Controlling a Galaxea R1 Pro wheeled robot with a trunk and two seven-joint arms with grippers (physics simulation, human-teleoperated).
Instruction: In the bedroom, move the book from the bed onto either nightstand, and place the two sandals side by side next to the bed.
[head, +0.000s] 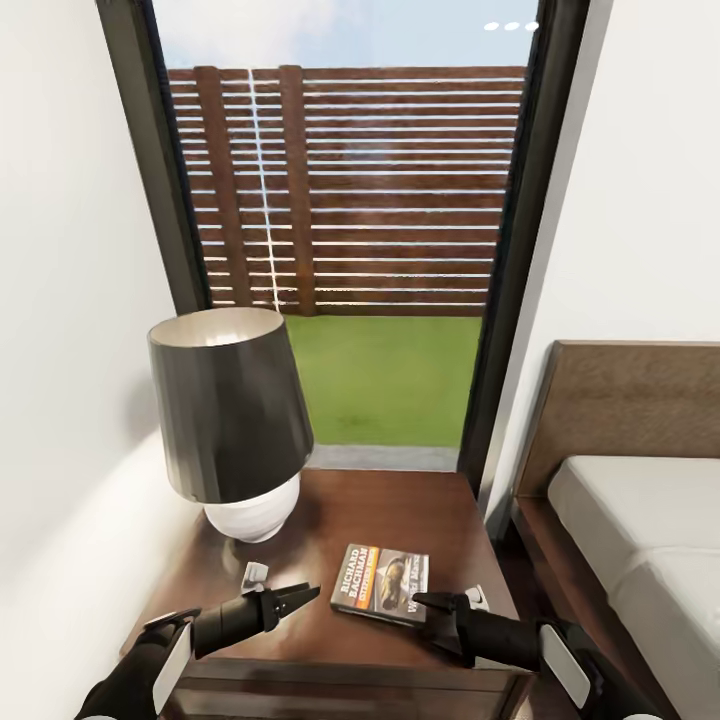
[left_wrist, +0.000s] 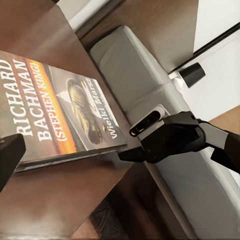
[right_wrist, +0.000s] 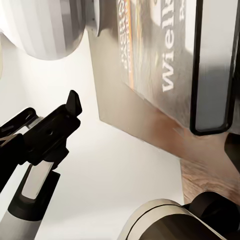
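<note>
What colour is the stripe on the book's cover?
Orange, running beside the white lettering on the thin paperback book; the left wrist view shows it best.

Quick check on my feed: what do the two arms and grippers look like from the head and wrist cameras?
Both arms are glossy black with pale grey-white panels on the forearms. The left gripper and right gripper are black and taper into slim pointed fingers. In the left wrist view the right gripper is blocky, with a dark slot in a pale frame.

Bright daylight pours through the tall dark-framed window (head: 350, 230), leaving the white walls (head: 70, 300) unevenly lit. The glossy dark brown wooden nightstand top (head: 400, 510) carries soft reflections. Shadows are faint; renders look sharp, slightly stretched at the edges.
</note>
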